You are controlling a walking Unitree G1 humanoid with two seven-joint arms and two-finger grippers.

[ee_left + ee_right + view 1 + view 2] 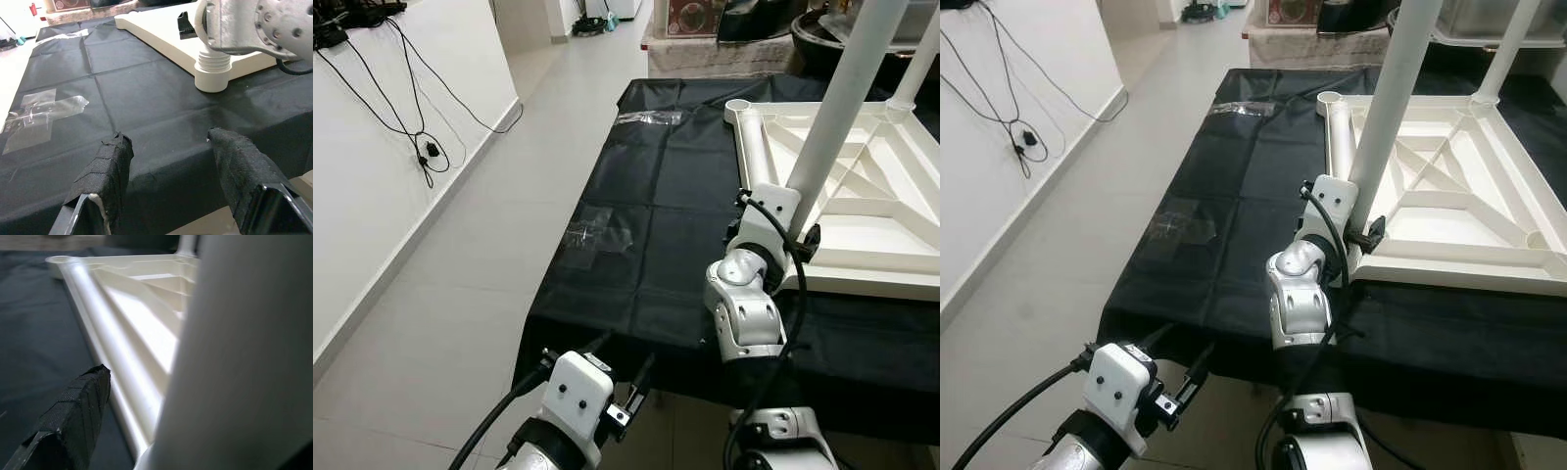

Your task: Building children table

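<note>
Standing table leg [1393, 98] within right end effector [1356, 230]

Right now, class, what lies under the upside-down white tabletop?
A black cloth lies under the white tabletop and spreads beyond it. What the cloth rests on is covered. The right gripper is open around a table leg at its corner.

A home room: pale tiled floor [480, 294], white wall [372, 147] with dangling cables [421, 137], black-draped table [646, 225].
</note>
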